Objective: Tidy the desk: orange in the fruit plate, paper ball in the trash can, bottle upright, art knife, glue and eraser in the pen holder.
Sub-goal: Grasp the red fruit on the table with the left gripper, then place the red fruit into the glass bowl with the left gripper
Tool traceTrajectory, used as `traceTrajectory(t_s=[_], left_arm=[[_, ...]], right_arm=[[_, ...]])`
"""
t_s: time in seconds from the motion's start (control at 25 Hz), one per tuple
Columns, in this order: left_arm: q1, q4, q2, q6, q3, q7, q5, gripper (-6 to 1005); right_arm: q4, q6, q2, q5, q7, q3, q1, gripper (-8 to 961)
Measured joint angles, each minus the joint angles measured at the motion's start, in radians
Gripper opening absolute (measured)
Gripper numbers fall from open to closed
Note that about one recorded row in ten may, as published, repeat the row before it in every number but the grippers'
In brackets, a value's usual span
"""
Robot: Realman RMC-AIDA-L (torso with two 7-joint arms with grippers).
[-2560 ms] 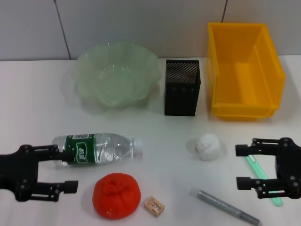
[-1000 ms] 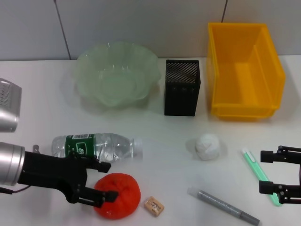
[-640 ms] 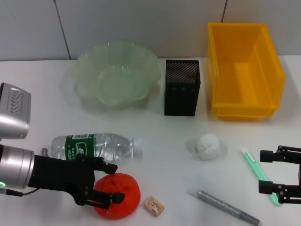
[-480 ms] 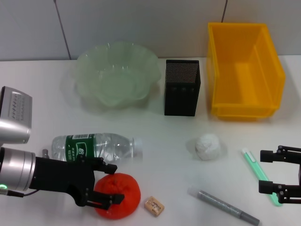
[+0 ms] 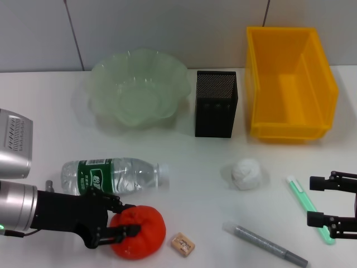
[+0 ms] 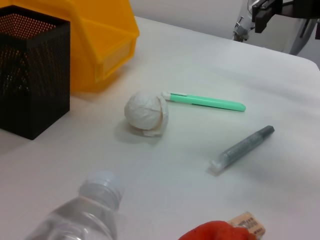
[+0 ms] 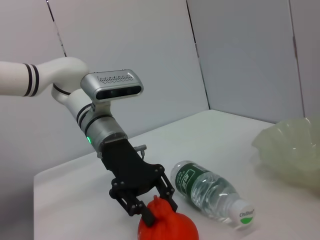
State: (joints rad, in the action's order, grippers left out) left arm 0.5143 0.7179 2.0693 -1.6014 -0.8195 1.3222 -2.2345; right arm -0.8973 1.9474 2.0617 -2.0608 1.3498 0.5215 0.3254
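The orange (image 5: 146, 234) lies at the table's front left. My left gripper (image 5: 131, 219) is shut on its left side, one finger at its back edge, the other over its middle; the right wrist view shows the gripper (image 7: 151, 206) on top of the orange (image 7: 170, 226). The bottle (image 5: 111, 174) lies on its side just behind. The paper ball (image 5: 246, 173), tan eraser (image 5: 183, 244), green art knife (image 5: 310, 209) and grey glue stick (image 5: 265, 244) lie on the table. My right gripper (image 5: 330, 206) is open and empty over the knife's near end.
The fruit plate (image 5: 106, 84) stands at the back left, the black mesh pen holder (image 5: 216, 106) at the back middle and the yellow trash can (image 5: 321, 84) at the back right. A wall runs behind the table.
My left arm swung in from the far left to the orange and its fingers closed onto it. The right gripper drew back a little to the right.
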Motion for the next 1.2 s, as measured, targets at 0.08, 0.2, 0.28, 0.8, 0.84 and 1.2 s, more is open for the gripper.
traceTrajectory(t_s=[0.08, 0.2, 0.28, 0.8, 0.84, 1.2], left_arm=[[0.0, 0.0, 0.0, 0.0, 0.002, 0.0, 0.001, 429], [-0.001, 0.0, 0.0, -0.004, 0.005, 0.0, 0.007, 307], [-0.004, 0.005, -0.002, -0.031, 0.006, 0.004, 0.029, 270], [0.003, 0.251, -0.008, -0.263, 0.078, 0.182, 0.254, 156], [0.013, 0.262, -0.008, -0.236, 0.086, 0.2, 0.267, 152], [0.098, 0.183, -0.004, 0.158, 0.146, 0.256, 0.314, 65]], right_arm=[[0.0, -0.005, 0.0, 0.0, 0.0, 0.0, 0.0, 758], [0.001, -0.011, 0.0, 0.002, 0.0, 0.0, -0.001, 757], [0.001, -0.011, 0.0, 0.003, 0.0, 0.0, -0.002, 756], [0.002, -0.009, 0.0, 0.005, 0.0, -0.001, -0.003, 750], [0.002, -0.009, 0.0, 0.006, 0.0, -0.001, -0.002, 750], [0.002, -0.011, 0.004, 0.006, 0.0, -0.002, 0.007, 746]])
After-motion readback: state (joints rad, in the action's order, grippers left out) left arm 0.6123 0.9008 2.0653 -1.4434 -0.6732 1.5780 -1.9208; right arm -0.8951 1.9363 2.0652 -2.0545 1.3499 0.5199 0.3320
